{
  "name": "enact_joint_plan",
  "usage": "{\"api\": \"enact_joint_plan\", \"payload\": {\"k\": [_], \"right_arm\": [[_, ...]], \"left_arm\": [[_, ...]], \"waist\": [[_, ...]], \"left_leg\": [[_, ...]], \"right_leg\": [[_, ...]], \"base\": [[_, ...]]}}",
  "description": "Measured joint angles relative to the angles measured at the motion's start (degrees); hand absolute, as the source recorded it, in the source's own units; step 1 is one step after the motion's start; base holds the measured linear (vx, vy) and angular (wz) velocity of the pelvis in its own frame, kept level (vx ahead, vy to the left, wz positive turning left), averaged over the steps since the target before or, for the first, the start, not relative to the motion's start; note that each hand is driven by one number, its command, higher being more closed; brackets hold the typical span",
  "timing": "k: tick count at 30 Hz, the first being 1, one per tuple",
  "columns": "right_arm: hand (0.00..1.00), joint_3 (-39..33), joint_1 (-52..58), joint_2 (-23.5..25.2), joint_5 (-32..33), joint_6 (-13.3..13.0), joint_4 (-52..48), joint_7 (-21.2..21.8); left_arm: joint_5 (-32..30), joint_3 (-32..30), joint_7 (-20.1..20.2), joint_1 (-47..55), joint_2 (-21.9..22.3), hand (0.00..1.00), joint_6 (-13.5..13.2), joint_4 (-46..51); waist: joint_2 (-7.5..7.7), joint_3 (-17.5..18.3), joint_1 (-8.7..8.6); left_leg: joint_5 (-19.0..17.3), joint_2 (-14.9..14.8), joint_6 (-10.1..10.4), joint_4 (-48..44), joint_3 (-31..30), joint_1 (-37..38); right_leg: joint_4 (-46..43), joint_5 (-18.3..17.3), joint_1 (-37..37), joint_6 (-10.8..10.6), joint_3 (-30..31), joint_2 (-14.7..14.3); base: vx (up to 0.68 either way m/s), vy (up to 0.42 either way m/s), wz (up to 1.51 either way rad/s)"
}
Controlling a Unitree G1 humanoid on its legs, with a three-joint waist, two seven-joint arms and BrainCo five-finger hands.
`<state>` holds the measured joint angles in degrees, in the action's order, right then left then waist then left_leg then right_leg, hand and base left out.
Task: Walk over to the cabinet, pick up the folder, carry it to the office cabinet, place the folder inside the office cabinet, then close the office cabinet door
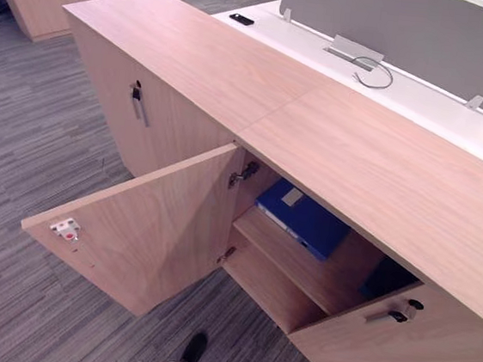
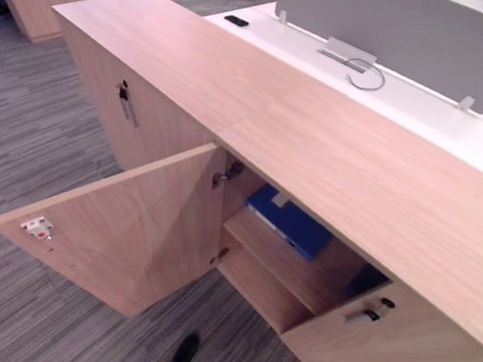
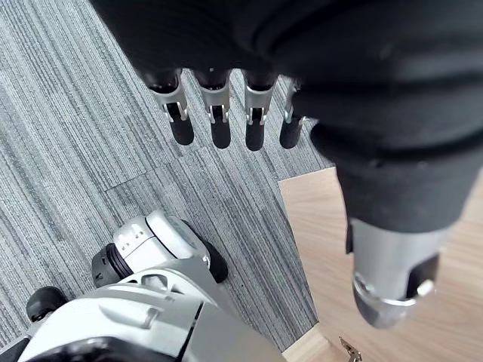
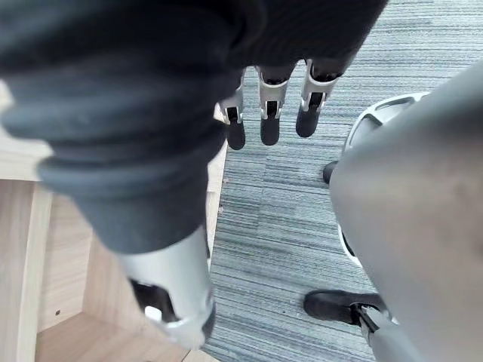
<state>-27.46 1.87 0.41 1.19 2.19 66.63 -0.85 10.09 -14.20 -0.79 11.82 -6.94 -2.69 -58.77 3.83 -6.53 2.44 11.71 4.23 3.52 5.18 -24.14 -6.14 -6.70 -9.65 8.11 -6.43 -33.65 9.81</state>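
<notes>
- Left hand (image 3: 220,121): hangs over the carpet (image 3: 83,143), fingers straight and relaxed, thumb apart, nothing held. A pale wood edge, seemingly the open door, lies just past it in the left wrist view.
- Right hand (image 4: 269,113): hangs over the carpet beside the open cabinet front, fingers straight and loose, nothing held.
- Folder (image 1: 302,218): blue with a pale label, lying flat on the upper shelf (image 1: 290,255) inside the cabinet (image 1: 381,170). It is well apart from both hands and touches neither; both hands hang in front of the cabinet, out on the carpet.
- Door (image 1: 146,223): the left leaf of the open compartment, swung wide out over the carpet. A small white and red catch (image 1: 65,229) sits near its free edge, and hinges show at the cabinet side.
- Right door (image 1: 405,354): set across the right part of the same compartment, with a dark handle (image 1: 391,315) near its top edge.
- Neighbouring door, further left: shut, with a metal handle (image 1: 137,101).
- Desk (image 1: 422,105): white, standing behind the cabinet, with a grey screen (image 1: 412,35) upright on it and a small black object (image 1: 241,18) lying flat.
</notes>
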Motion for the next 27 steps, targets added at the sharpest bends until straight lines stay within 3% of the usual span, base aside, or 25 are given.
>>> {"api": "enact_joint_plan", "payload": {"k": [2, 3, 4, 9, 10, 11, 12, 13, 15, 18, 19, 21, 22, 24, 27], "right_arm": [[0.0, -0.52, 0.04, -0.06, 0.01, -0.04, 0.0, 0.0], [0.0, -0.68, -0.15, -0.27, 0.0, -0.01, 0.08, 0.01], [0.0, -0.7, -0.23, -0.66, 0.01, -0.01, 0.13, 0.02], [0.0, -2.88, -1.07, -0.85, 0.04, 0.11, 0.14, 0.75], [0.0, -2.99, -0.8, -0.96, 0.02, 0.2, -0.06, 0.84], [0.0, -3.36, -0.11, -0.83, -0.02, 0.11, -0.16, 1.22], [0.0, -3.84, 0.0, -1.14, -0.02, 0.16, -0.28, 1.33], [0.0, -5.13, 0.4, -1.75, 0.22, 0.44, -0.91, 1.47], [0.0, -6.37, 1.7, -2.41, 0.42, 0.76, -0.91, 1.81], [0.0, -7.44, 2.2, -2.39, 2.46, 0.96, -0.27, 1.9], [0.0, -7.44, 2.2, -2.45, 2.94, 0.97, -0.25, 1.88], [0.0, -9.05, 2.29, -3.22, 4.47, 0.97, -0.39, 1.84], [0.0, -9.43, 2.29, -3.86, 4.82, 0.64, -0.73, 1.85], [0.0, -9.67, 2.3, -5.27, 5.3, 0.65, -0.69, 1.85], [0.0, -9.73, 2.42, -5.26, 5.57, 0.76, -0.76, 1.99]], "left_arm": [[0.06, -0.21, 0.01, -0.57, -0.3, 0.0, 0.04, -0.06], [0.69, -0.34, 0.13, -1.06, -0.34, 0.0, 0.02, 0.0], [1.31, -0.49, 0.21, -0.86, -0.27, 0.0, 0.03, 0.02], [1.26, -0.81, 3.46, -0.22, -1.61, 0.0, 0.12, 4.43], [0.47, -0.96, 4.45, -0.9, -3.41, 0.0, 0.39, 6.11], [-1.35, -1.45, 5.78, -2.06, -6.2, 0.0, 0.62, 7.37], [-1.84, -1.46, 6.29, -2.02, -7.58, 0.0, 0.61, 8.31], [-3.41, -2.55, 7.12, -1.87, -10.35, 0.0, 0.76, 9.83], [-4.62, -2.98, 7.85, -4.14, -14.77, 0.0, 0.99, 11.82], [-5.9, -2.7, 8.63, -8.4, -23.28, 0.0, 0.87, 14.52], [-6.53, -2.65, 8.64, -9.74, -25.76, 0.0, 0.86, 14.66], [-8.04, -2.38, 8.56, -10.19, -26.58, 0.0, 1.11, 14.58], [-9.5, -1.84, 8.6, -9.59, -27.28, 0.0, 1.18, 14.58], [-12.41, 0.17, 8.55, -9.76, -28.49, 0.0, 1.22, 15.31], [-16.22, 2.59, 8.45, -9.87, -30.25, 0.0, 1.34, 18.57]], "waist": [[0.36, -0.44, -0.68], [0.44, -1.29, -1.32], [0.41, -1.68, -1.36], [-0.85, -3.61, -1.93], [-0.7, -3.55, -2.55], [1.14, -3.07, -3.69], [0.05, -3.28, -3.27], [-2.03, -3.51, -3.23], [-2.27, -2.97, -3.72], [-2.97, -2.71, -4.14], [-3.04, -2.78, -4.55], [-4.25, -2.41, -4.25], [-5.6, -2.29, -3.89], [-6.85, -2.2, -3.96], [-6.81, -2.2, -3.54]], "left_leg": [[-1.19, -0.97, -1.77, -2.0, 11.24, -2.0], [-2.77, -2.13, -2.94, -7.42, 20.69, -4.28], [-4.32, -2.93, -3.42, -11.21, 25.52, -5.66], [-7.79, -0.29, -5.52, -11.98, 27.91, -5.84], [-9.52, -0.24, -5.04, -10.35, 30.7, -5.77], [-12.99, -1.66, -7.23, -21.13, 35.8, -8.94], [-16.89, -4.5, -7.5, -28.13, 36.84, -10.02], [-21.36, -6.61, -4.72, -29.79, 35.25, -9.79], [-18.64, -5.56, -4.69, -23.94, 33.91, -7.77], [-13.23, -5.61, -3.53, -14.9, 31.89, -4.92], [-12.06, -5.48, -2.85, -13.01, 31.54, -3.95], [-10.82, -6.24, -1.7, -9.76, 31.93, -1.15], [-10.24, -6.84, -1.25, -7.55, 33.1, 0.39], [-9.5, -7.0, -1.23, -5.49, 33.52, 1.93], [-9.41, -7.49, -1.17, -4.21, 34.59, 4.81]], "right_leg": [[-0.12, 0.06, 0.41, -0.1, -2.12, 1.15], [-0.88, 0.08, 0.7, -0.24, -3.03, 2.3], [-1.45, 0.03, 1.08, -0.32, -3.07, 3.04], [-2.59, -0.3, 0.41, -0.2, -2.15, 6.12], [-0.49, -0.6, 0.58, 0.49, -2.26, 5.92], [0.33, -0.49, 0.09, 0.85, -2.9, 7.46], [-1.94, -0.6, -0.63, 0.35, -2.95, 7.39], [-5.77, -1.22, -1.12, -1.07, -2.44, 6.21], [-10.23, -0.81, -4.28, -0.46, -2.68, 7.86], [-10.02, -1.22, -9.12, -0.33, -2.28, 6.79], [-6.43, 0.09, -10.47, 0.98, -2.0, 5.91], [-5.55, 2.19, -9.17, 0.99, -1.19, 4.53], [-5.77, 2.32, -8.97, 1.32, -0.45, 4.02], [-6.42, 2.27, -8.85, 1.44, -0.15, 3.85], [-8.49, 2.59, -8.34, 1.95, 1.52, 3.86]], "base": [[0.05, 0.053, 0.42], [0.06, 0.091, 0.34], [0.11, 0.161, 0.0], [0.08, 0.117, -0.04], [0.05, 0.079, 0.4], [0.07, 0.054, 0.29], [0.22, 0.069, 0.04], [0.22, 0.056, -0.17], [0.17, 0.05, 0.17], [0.06, -0.064, 0.33], [0.01, -0.152, 0.41], [0.06, -0.145, -0.12], [0.12, -0.135, -0.45], [0.1, -0.076, -0.22], [0.05, 0.005, -0.16]]}}
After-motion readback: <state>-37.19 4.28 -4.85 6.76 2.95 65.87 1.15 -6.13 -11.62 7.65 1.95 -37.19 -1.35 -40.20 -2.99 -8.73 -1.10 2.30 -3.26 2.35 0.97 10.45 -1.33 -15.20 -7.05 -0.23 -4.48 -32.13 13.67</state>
